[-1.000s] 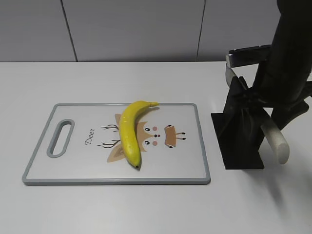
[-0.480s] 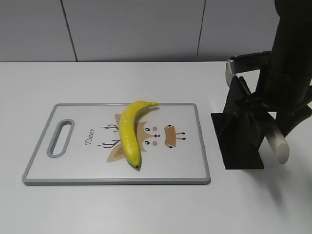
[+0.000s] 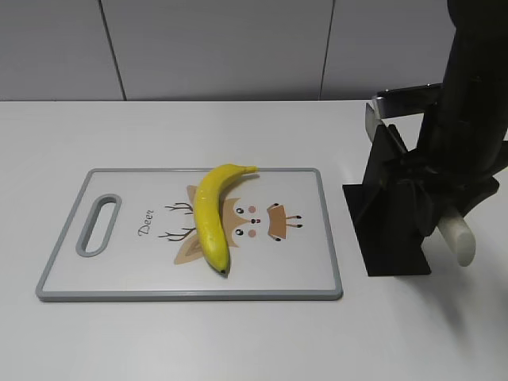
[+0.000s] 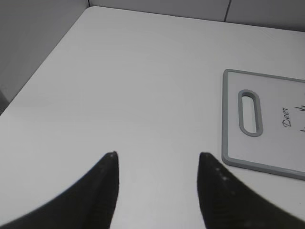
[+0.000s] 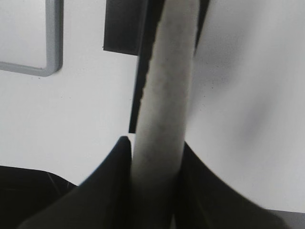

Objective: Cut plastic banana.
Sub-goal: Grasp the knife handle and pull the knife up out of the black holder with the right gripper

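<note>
1. The banana (image 3: 213, 216) is seen lying whole on the board (image 3: 119, 274), near its middle, with the stem toward the far edge and the dark tip toward the near edge.
2. The banana is laid across a printed deer picture (image 3: 254, 222); the word "Deer" is printed to its left.
3. The board is white with a grey rim, and a slotted handle (image 3: 98, 225) is cut into its left end.
4. The board is set flat on the white tabletop (image 3: 238, 341).
5. A black knife stand (image 3: 389, 214) is placed just right of the board, apart from it.
6. A knife is held in the stand, with its pale handle (image 3: 456, 236) sticking out to the right and a steel blade end (image 3: 397, 99) showing at the top.
7. The right hand (image 5: 153, 157) is closed on the pale handle, with one finger pressed against each side, as shown in the right wrist view.
8. The right arm (image 3: 476, 95) is seen coming down from the upper right, over the stand.
9. The left hand (image 4: 157, 157) is held open over bare tabletop, left of the board's handle end, and nothing is held between its fingers (image 4: 107, 171).
</note>
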Motion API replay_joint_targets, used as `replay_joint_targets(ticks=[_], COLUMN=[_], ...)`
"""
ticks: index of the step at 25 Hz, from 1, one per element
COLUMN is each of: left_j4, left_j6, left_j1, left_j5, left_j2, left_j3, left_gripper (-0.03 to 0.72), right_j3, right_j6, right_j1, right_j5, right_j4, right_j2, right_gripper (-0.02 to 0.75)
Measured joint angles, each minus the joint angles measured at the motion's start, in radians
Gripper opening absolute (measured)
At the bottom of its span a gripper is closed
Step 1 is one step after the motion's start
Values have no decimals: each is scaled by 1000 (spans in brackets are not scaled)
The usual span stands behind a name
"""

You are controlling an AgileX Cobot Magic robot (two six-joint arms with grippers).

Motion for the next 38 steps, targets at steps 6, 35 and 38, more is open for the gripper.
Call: replay_joint_targets(ticks=[6, 35, 38], left_j4=[-1, -120, -120], left_j6=[0, 356, 472], left_j1=[0, -184, -274], left_j5=[0, -187, -192], left_j2=[0, 450, 578], left_j3=[0, -147, -203], left_gripper=[517, 517, 517], right_j3=[-53, -156, -156], right_j6=[5, -544, -662], right_j1=[-1, 0, 0], right_j5=[20, 15, 15], right_j4=[-8, 143, 192], right_j2=[-2, -187, -187], right_gripper=[198, 179, 179])
